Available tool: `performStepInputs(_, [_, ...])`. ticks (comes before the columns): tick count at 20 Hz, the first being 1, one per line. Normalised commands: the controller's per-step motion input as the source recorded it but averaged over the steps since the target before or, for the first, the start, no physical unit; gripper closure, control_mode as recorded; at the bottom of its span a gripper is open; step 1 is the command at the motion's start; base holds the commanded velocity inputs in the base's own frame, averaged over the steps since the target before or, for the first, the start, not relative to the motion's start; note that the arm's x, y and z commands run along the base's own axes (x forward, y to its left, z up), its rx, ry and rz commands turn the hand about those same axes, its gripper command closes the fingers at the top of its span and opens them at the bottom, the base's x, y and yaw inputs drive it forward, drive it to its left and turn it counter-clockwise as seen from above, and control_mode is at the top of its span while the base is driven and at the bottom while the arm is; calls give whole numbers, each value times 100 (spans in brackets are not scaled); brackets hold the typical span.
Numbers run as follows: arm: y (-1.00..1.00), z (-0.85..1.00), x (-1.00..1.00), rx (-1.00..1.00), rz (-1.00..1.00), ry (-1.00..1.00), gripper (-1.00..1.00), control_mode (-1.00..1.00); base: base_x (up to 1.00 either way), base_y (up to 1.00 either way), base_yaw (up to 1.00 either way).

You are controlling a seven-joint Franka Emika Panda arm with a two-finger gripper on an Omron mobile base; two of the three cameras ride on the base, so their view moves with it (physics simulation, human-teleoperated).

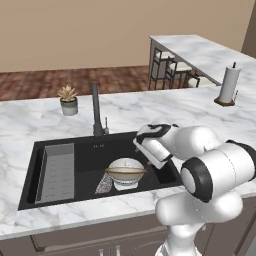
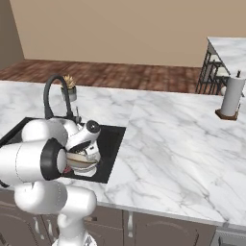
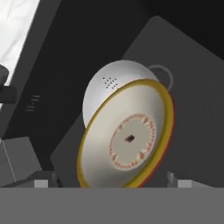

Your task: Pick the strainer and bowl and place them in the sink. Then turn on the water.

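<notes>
Inside black rectangular sink (image 1: 85, 155), glossy round bowl (image 3: 127, 142) atop perforated dome (image 3: 109, 83)

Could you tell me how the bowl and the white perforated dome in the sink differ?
The bowl is tan with a darker rim and patterned inside; the white dome is plain with small holes. The bowl faces up, resting on the dome, which lies rounded side up. The bowl spreads wider. Both sit in the black sink.
</notes>
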Motion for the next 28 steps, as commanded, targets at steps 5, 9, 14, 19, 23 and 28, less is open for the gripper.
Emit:
performStepInputs(5, [-1, 30, -14, -4, 0, -11, -100, -100, 0, 0, 0])
performStepInputs(9, [-2, 18, -5, -5, 0, -14, -100, -100, 0, 0, 0])
performStepInputs(14, [-4, 1, 0, -5, 0, -21, -100, -100, 0, 0, 0])
performStepInputs(19, [-1, 4, 0, -5, 0, -22, -100, -100, 0, 0, 0])
performStepInputs(23, [0, 2, 0, -6, 0, -20, -100, -100, 0, 0, 0])
performStepInputs(28, [0, 5, 0, -7, 0, -18, -100, -100, 0, 0, 0])
